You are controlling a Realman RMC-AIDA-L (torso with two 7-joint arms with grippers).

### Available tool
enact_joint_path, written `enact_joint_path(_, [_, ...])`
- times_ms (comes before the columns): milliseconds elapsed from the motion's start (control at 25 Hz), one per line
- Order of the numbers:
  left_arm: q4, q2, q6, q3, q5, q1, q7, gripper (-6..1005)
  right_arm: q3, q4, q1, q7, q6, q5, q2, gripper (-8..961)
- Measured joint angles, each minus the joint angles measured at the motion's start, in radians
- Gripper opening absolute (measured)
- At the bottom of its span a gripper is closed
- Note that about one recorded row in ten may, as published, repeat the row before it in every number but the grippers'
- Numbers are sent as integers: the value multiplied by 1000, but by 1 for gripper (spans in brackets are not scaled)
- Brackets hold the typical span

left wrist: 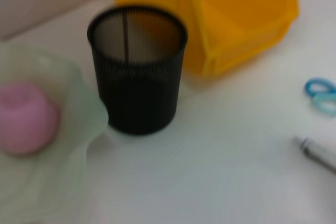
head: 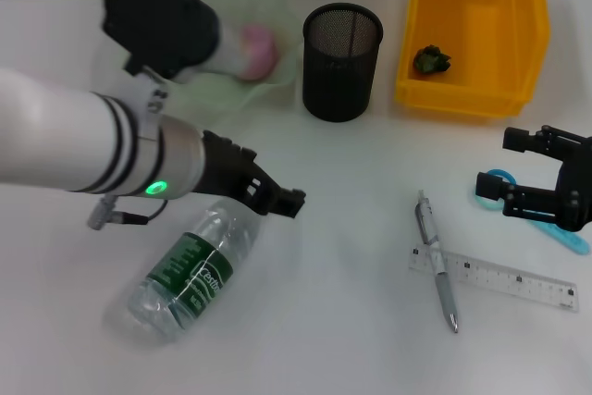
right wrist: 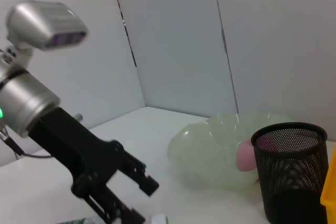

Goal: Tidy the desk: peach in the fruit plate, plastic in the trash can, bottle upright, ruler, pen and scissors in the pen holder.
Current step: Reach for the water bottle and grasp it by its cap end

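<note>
The bottle (head: 190,270) lies on its side on the white desk (head: 333,321), near the desk's left front part, its cap end toward the left tool (head: 277,199) and its base toward the front edge. Its green label carries white lettering that looks like a brand name beginning with "C" (too small to read with confidence). The left tool hangs just above the bottle's neck end with its dark fingers spread apart, gripping nothing.

Behind it, the pale green fruit plate (head: 268,6) sits at the back left with the pink peach (head: 259,48) already inside. Just beside the plate stands the black mesh pen holder (head: 342,62), upright, and beside that the yellow trash can (head: 472,30), a bin with a small dark crumpled piece of plastic (head: 431,59) on its floor. Holder and bin stand close but apart.

On the right half, the pen (head: 437,261) lies across one end of the clear ruler (head: 499,279), touching it. The blue scissors (head: 546,219) lie near the right edge, partly under the right tool (head: 541,173), which hovers over them with its fingers open and nothing between them.

Bare desk lies between the bottle and the pen, and along the front.
</note>
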Motion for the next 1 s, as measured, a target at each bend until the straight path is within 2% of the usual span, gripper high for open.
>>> enact_joint_path(40, [-36,-2,13,39,70,-48,-70,818,0,7,6,0,0,-1,0,830])
enact_joint_path(120, [-121,-4,17,57,86,-115,-113,817,0,13,10,0,1,-3,0,830])
enact_joint_path(280, [-121,-4,17,57,86,-115,-113,817,0,21,14,0,1,-4,0,829])
enact_joint_path(360, [-153,-4,11,59,89,-136,-122,817,0,23,16,0,1,-6,-1,829])
enact_joint_path(400, [-226,-4,-7,62,94,-178,-125,816,0,23,16,0,1,-6,-1,829])
enact_joint_path(520, [-226,-4,-7,62,94,-178,-125,816,2,24,18,0,1,-6,-1,829])
enact_joint_path(600, [-289,-4,-20,64,97,-210,-124,816,5,29,21,0,1,-7,-1,829])
enact_joint_path(840, [-312,-4,-19,71,106,-226,-115,815,7,51,31,6,1,-8,-1,829])
enact_joint_path(1000, [-333,-4,0,67,110,-240,-106,745,8,56,35,9,1,-8,-1,829])
